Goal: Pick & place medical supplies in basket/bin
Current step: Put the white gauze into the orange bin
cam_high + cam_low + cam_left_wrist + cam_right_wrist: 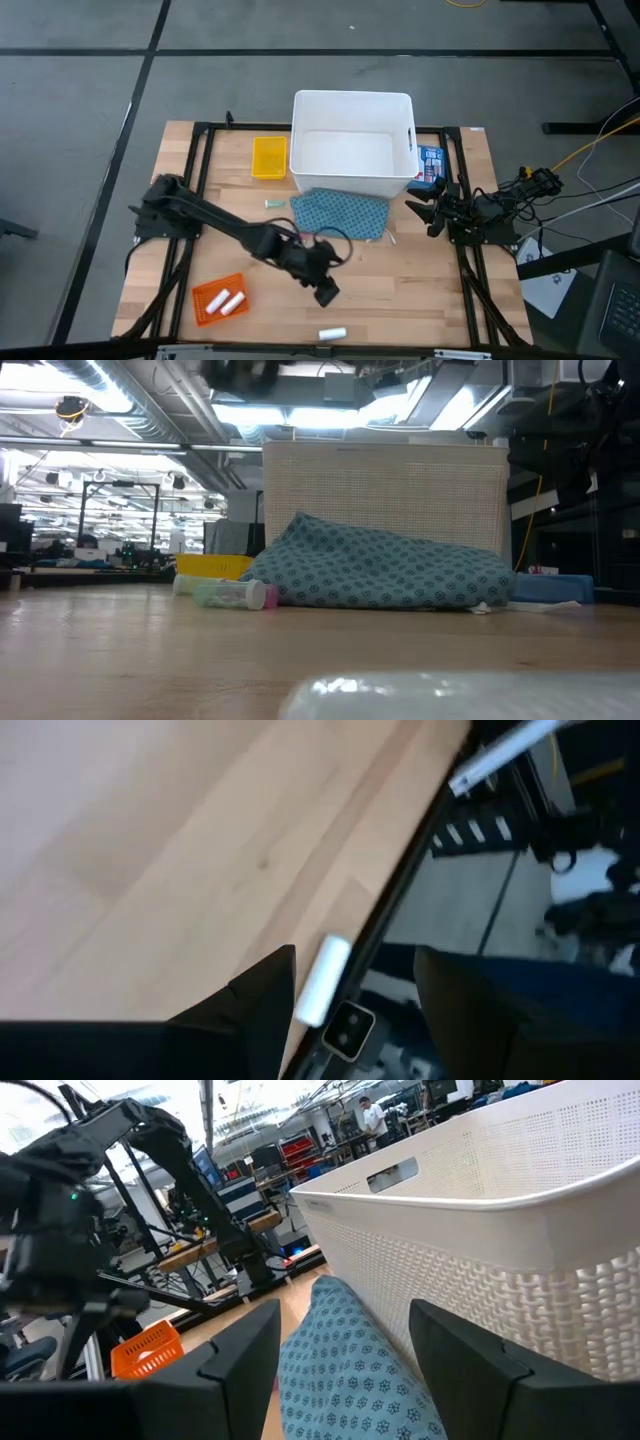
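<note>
While the left hand (pixel 326 293) hovers with fingers wide and empty near the lone white roll (pixel 333 333) at the table (pixel 420 290) front edge, the pick is pending, calling for descent and closure; right hand (pixel 424 212) waits, fingers apart, beside the white bin (pixel 352 105).

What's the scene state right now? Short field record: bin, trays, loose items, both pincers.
bin: large white rectangular plastic bin, back centre, appears empty
orange tray: small orange shallow tray, two small white cylindrical rolls inside
yellow tray: small yellow shallow tray, left of the bin
loose roll: third white roll at the front table edge
pouch: teal patterned cloth pouch against the bin front
left pincer: open, above the loose roll, holding nothing
right pincer: open, by the pouch, holding nothing
</note>
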